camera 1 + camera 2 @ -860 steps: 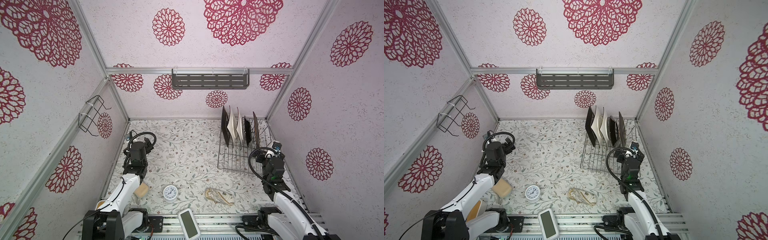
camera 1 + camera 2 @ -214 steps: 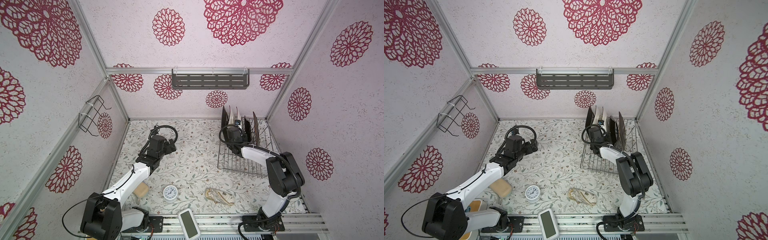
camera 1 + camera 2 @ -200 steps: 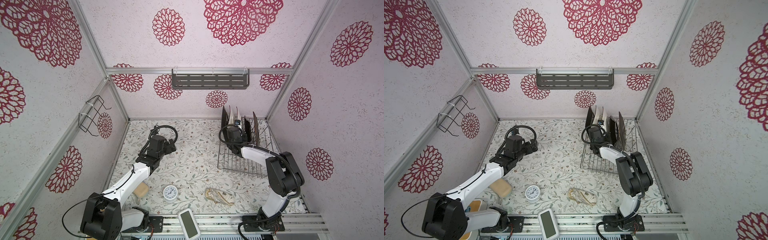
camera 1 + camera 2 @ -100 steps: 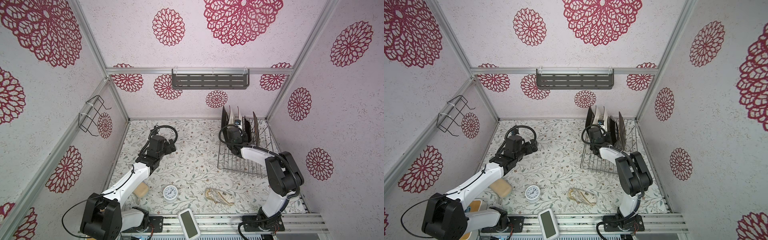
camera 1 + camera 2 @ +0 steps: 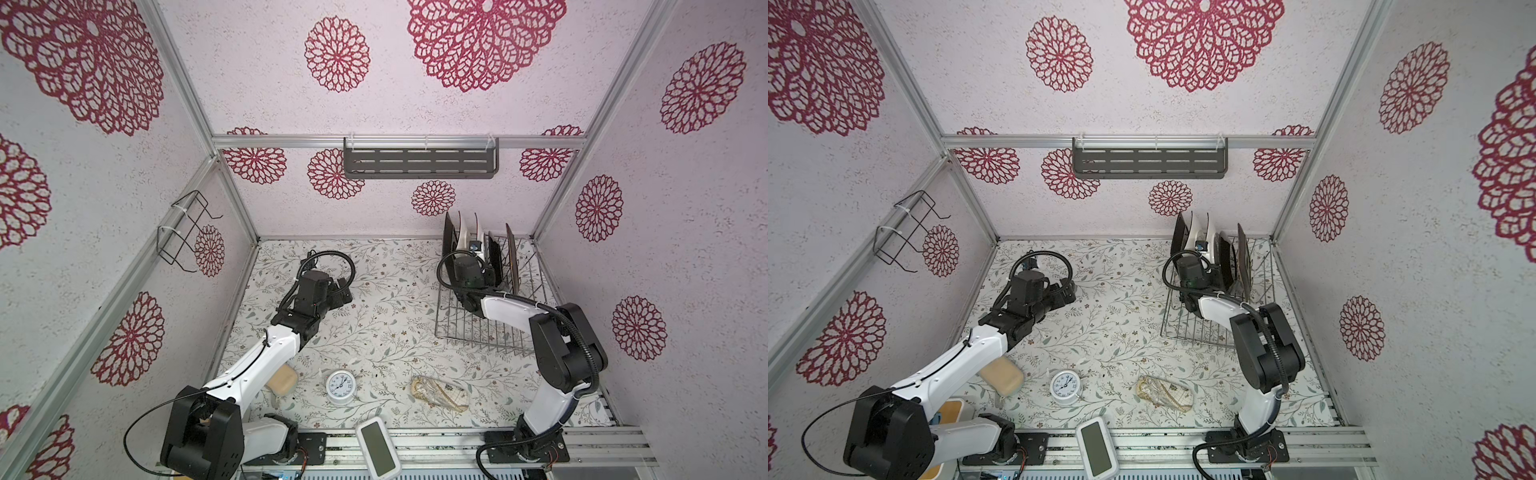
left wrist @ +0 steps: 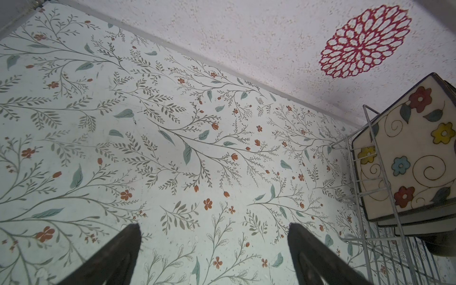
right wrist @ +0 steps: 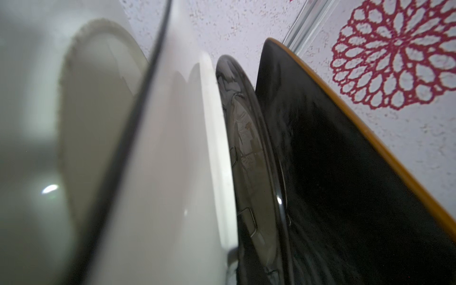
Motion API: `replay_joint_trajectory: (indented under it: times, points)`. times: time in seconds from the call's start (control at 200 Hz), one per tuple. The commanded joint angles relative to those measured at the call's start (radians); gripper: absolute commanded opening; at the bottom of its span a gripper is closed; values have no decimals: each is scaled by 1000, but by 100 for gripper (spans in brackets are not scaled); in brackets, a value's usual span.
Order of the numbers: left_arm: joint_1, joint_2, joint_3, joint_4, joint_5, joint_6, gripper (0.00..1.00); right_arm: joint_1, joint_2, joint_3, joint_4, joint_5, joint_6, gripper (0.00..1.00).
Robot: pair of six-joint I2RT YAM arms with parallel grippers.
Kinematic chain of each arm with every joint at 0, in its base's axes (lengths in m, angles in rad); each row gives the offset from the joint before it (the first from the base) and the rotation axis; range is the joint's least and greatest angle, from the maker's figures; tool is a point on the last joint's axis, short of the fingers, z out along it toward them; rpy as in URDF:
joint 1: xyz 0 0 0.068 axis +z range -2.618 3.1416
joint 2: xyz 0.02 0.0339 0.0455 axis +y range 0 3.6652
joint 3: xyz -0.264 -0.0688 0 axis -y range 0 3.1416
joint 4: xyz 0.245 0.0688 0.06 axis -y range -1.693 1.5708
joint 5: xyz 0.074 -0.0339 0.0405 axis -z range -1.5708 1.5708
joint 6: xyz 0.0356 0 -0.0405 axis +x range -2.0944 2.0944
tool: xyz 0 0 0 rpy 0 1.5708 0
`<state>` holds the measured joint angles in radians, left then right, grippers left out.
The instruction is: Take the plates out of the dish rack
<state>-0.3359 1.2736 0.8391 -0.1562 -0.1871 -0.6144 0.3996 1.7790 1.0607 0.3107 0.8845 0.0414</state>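
1. The floral table (image 5: 395, 332) covers the booth floor in both top views.
2. The dish rack (image 5: 478, 332) sits on the table at about 2 o'clock from the table's centre. Its 6 o'clock half is bare wire.
3. A grey slotted shelf (image 5: 419, 162) hangs on the back wall at 12 o'clock.
4. The plates (image 5: 465, 237) stand on edge, side by side, at the rack's 12 o'clock end. The flower-painted plate (image 6: 407, 160) is at the 9 o'clock end of the row, inside the rack's wires.
5. A black wire holder (image 5: 183, 232) is fixed to the side wall at 10 o'clock.
6. The right gripper (image 5: 477, 248) reaches in among the plates from 6 o'clock. Its jaws are hidden between them, so I cannot tell whether they are spread or pinching anything. Its wrist view shows a white plate (image 7: 177, 148) and a black plate with an orange edge (image 7: 345, 172) very close.
7. The left gripper (image 5: 343, 291) hovers over the table at 10 o'clock from centre, pointing toward 1 o'clock. Its fingers (image 6: 118, 254) are spread wide with nothing between them, and it is well apart from the rack.
8. A crumpled patterned bundle (image 5: 438, 392) lies at 5 o'clock.
9. A beige sponge (image 5: 284, 380) lies at 8 o'clock, partly under the left arm.
10. A small white clock (image 5: 340, 386) lies at 7 o'clock.
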Motion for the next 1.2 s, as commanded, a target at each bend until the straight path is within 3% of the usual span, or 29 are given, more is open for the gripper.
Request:
replay_joint_trajectory:
  times: [0.0, 1.191]
  points:
    - [-6, -22, 18, 2, 8, -1, 97, -8, -8, -28, 1, 56, 3, 0]
    - [-11, -19, 52, -14, 20, 4, 97, 12, -152, -90, 156, 121, -94, 0]
